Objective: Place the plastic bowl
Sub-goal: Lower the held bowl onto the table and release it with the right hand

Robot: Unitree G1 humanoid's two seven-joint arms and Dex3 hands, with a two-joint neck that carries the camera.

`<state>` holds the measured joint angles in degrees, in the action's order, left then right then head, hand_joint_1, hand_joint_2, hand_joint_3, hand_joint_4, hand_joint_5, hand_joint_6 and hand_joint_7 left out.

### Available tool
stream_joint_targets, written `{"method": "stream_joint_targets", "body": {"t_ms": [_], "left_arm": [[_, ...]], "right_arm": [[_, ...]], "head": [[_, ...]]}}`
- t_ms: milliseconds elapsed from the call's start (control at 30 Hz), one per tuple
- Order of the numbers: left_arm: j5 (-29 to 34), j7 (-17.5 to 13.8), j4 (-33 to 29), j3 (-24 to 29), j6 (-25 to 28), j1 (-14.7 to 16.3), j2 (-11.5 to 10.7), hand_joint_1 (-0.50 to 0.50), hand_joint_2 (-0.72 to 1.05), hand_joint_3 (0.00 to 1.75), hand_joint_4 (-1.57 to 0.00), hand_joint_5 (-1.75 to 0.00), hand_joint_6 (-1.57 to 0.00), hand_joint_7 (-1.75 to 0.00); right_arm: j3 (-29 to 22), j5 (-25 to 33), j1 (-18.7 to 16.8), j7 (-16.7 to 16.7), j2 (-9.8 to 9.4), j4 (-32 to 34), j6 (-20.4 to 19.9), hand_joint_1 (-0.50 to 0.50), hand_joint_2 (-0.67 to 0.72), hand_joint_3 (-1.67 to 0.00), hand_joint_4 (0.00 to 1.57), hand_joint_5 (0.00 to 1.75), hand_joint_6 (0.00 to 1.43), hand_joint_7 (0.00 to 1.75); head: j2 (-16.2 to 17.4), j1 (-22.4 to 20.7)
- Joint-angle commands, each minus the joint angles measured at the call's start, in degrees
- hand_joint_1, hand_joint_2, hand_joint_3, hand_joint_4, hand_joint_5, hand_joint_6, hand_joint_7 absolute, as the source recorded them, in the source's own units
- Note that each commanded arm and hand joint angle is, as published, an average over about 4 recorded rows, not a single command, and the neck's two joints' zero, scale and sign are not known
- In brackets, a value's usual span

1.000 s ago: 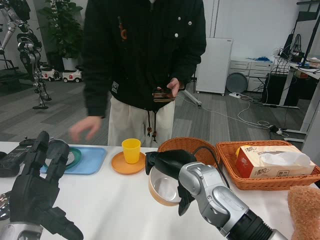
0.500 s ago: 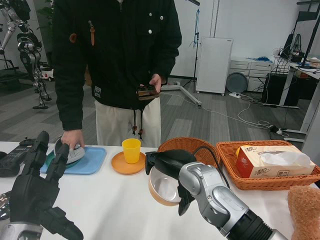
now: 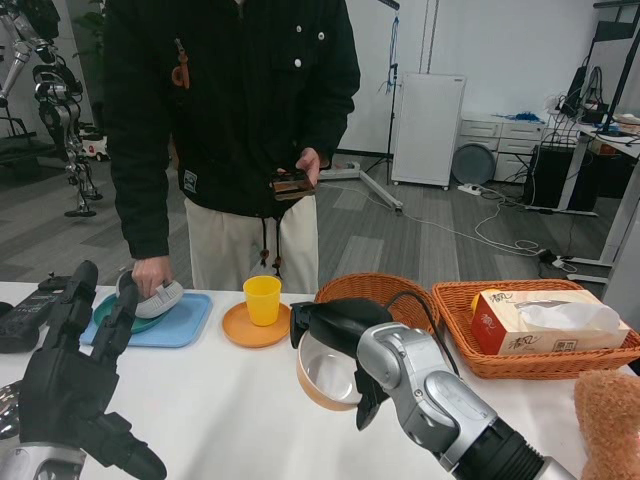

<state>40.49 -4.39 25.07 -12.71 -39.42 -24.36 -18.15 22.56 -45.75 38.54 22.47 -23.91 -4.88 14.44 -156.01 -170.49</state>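
Orange plastic bowl (image 3: 325, 375) sits tilted in your right hand (image 3: 335, 330), clamped at its rim just before the round wicker basket (image 3: 375, 290); release early and it could tip onto the worktop (image 3: 230, 410); your left hand (image 3: 70, 370) waits with fingers spread, well left of the basket.

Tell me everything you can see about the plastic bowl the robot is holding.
The plastic bowl is round, orange-tan outside and pale, glossy cream inside, and nothing shows in it. It is tilted so its opening faces the camera. The right hand grips its upper rim and right side, fingers curling over the edge and hiding part of it. It sits low over the white table, just in front of the round wicker basket; whether its bottom edge touches the tabletop cannot be told.
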Motion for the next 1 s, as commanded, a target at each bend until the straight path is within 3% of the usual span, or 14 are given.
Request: {"method": "stream_joint_targets", "body": {"t_ms": [33, 533, 933, 1000], "left_arm": [[0.2, -0.09, 0.59, -0.01, -0.05, 0.85, 0.14, -0.5, -0.72, 0.09, -0.3, 0.0, 0.0, 0.0], [0.29, -0.05, 0.59, -0.12, 0.0, 0.81, 0.14, -0.5, -0.7, 0.09, -0.3, 0.0, 0.0, 0.0], [0.29, 0.0, 0.59, -0.12, 0.04, 0.81, 0.14, -0.5, -0.7, 0.09, -0.3, 0.0, 0.0, 0.0], [0.29, 0.0, 0.72, -0.2, 0.0, 0.72, 0.14, -0.5, -0.72, 0.09, -0.3, 0.0, 0.0, 0.0]], "right_arm": [[0.12, -0.7, -0.97, 0.3, -0.32, 0.25, 0.39, -0.46, -0.6, -1.59, 1.36, 1.55, 1.28, 1.73], [-0.94, -1.01, -3.65, 0.3, -1.4, -0.96, 0.59, -0.46, -0.6, -1.59, 1.37, 1.55, 1.28, 1.71], [-1.99, -2.59, -6.02, 0.03, -1.57, -5.4, -0.2, -0.46, -0.6, -1.59, 1.4, 1.55, 1.28, 1.73], [-2.12, -3.12, -6.55, -1.33, -1.49, -7.9, -1.56, -0.46, -0.6, -1.59, 1.4, 1.55, 1.28, 1.73]], "head": [[0.18, 0.01], [4.35, 0.89], [7.05, 1.11], [7.21, 1.17]]}}
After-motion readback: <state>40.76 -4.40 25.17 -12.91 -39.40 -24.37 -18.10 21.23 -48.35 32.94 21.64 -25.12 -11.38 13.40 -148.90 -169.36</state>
